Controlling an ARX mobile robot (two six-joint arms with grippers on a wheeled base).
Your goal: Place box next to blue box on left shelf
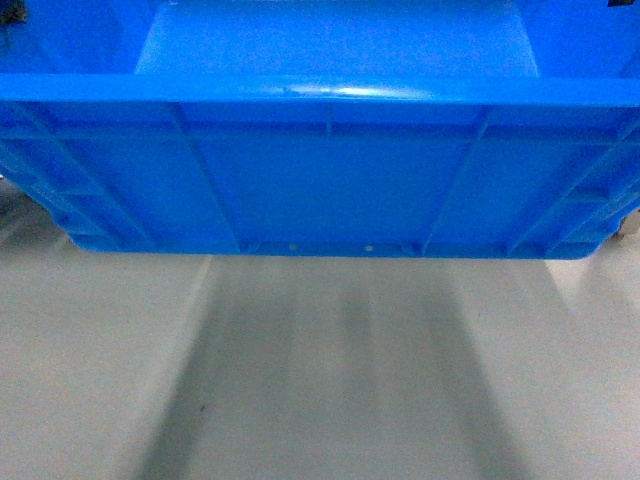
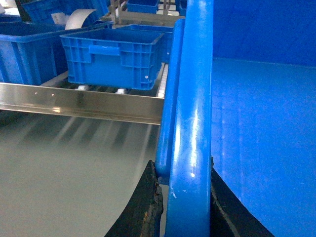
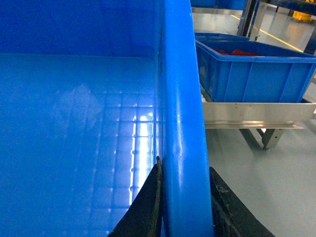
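blue box rim clamped by left gripper and right gripper.

Head view downward, wrist views close along box rims.

Left gripper jaws clamped; right gripper jaws clamped.

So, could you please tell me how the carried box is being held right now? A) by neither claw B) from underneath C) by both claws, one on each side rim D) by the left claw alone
C: the left claw and the right claw each straddle a side rim of the box.
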